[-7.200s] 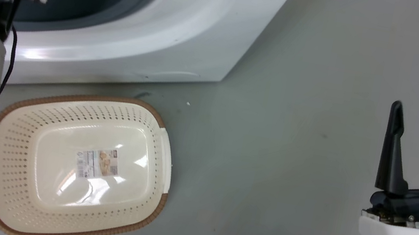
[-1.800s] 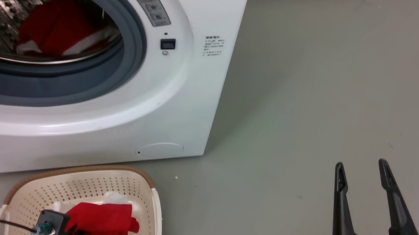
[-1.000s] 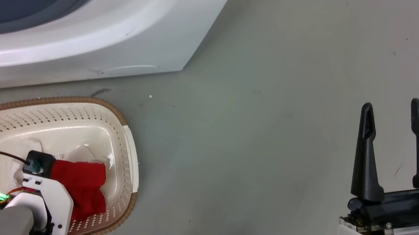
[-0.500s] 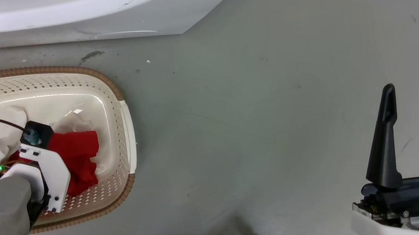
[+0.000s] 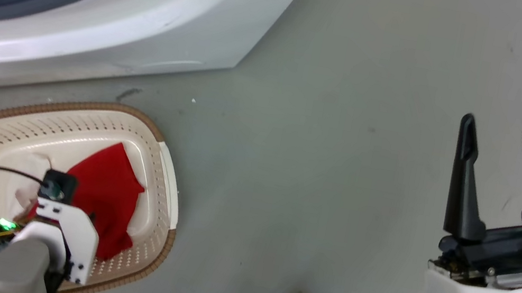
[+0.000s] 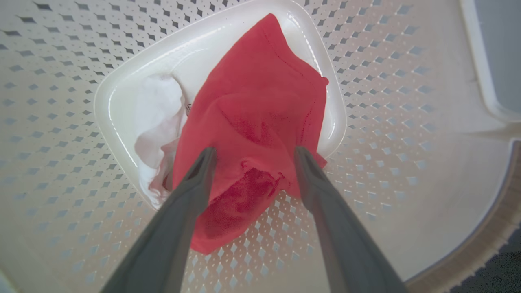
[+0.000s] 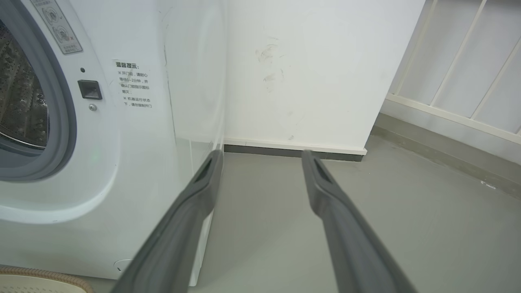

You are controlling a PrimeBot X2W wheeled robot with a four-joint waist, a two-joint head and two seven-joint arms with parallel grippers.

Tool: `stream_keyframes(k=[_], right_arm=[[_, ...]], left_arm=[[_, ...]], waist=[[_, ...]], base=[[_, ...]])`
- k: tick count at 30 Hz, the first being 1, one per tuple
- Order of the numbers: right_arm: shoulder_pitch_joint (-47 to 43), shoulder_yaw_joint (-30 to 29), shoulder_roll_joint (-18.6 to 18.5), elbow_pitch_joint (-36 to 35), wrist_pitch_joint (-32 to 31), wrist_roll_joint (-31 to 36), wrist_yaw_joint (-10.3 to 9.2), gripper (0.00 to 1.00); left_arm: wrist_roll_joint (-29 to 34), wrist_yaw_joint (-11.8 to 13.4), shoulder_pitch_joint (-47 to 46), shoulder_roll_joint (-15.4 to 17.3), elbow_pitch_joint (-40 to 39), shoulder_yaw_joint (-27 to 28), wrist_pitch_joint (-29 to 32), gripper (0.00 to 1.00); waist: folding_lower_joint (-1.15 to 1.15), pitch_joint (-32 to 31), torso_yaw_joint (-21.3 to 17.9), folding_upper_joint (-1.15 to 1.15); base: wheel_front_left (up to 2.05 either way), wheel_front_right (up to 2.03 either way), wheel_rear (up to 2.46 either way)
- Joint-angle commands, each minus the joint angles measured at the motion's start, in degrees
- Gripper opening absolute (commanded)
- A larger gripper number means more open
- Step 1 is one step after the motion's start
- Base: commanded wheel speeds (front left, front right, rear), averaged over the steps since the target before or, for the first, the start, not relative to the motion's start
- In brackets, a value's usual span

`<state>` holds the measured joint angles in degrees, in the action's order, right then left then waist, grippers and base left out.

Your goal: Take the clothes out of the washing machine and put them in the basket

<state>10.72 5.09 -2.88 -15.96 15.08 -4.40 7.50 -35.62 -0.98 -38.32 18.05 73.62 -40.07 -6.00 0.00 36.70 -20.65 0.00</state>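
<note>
Inside basket (image 6: 407,122), L end effector (image 6: 252,152) (spread) over clothes (image 6: 260,93).

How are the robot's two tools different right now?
The left tool is down inside the basket, above the red cloth; the right tool is out over the floor. The left tool points at the basket's bottom; the right tool points toward the washing machine corner and the wall. Both are open, have dark fingers and hold nothing.
</note>
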Motion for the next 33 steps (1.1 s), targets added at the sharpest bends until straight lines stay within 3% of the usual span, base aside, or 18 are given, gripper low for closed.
stream_keyframes(k=[1,13,17,26,33], right_arm=[[-0.89,0.18,0.01,0.32,0.14,0.42,-0.02,1.0],[-6.78,0.61,0.01,2.47,0.14,3.57,-0.02,1.0],[-8.93,0.79,0.01,2.9,0.14,4.65,-0.02,1.0],[-12.76,0.23,0.01,3.34,0.14,6.01,-0.02,1.0],[-14.39,0.2,0.01,3.53,0.14,6.57,-0.02,1.0]], left_arm=[[-0.14,-0.04,1.18,-0.41,0.06,-0.08,-0.85,1.0],[0.17,-0.28,7.83,-3.71,-0.43,-1.15,-8.42,1.0],[0.61,0.88,9.24,-3.69,-2.79,-0.65,-9.19,1.0],[6.52,7.93,17.11,-0.39,-24.4,6.69,-9.19,1.0],[12.45,11.37,22.76,0.92,-38.66,14.7,-9.2,1.0]], waist=[[0.0,-2.65,0.74,0.0],[0.0,-15.27,3.66,0.0],[0.0,-18.57,4.51,0.0],[0.0,-24.2,6.76,0.0],[0.0,-26.37,7.81,0.0]], base=[[0.0,0.0,0.0],[0.0,0.0,0.0],[0.0,0.0,0.0],[0.0,0.0,0.0],[0.0,0.0,0.0]])
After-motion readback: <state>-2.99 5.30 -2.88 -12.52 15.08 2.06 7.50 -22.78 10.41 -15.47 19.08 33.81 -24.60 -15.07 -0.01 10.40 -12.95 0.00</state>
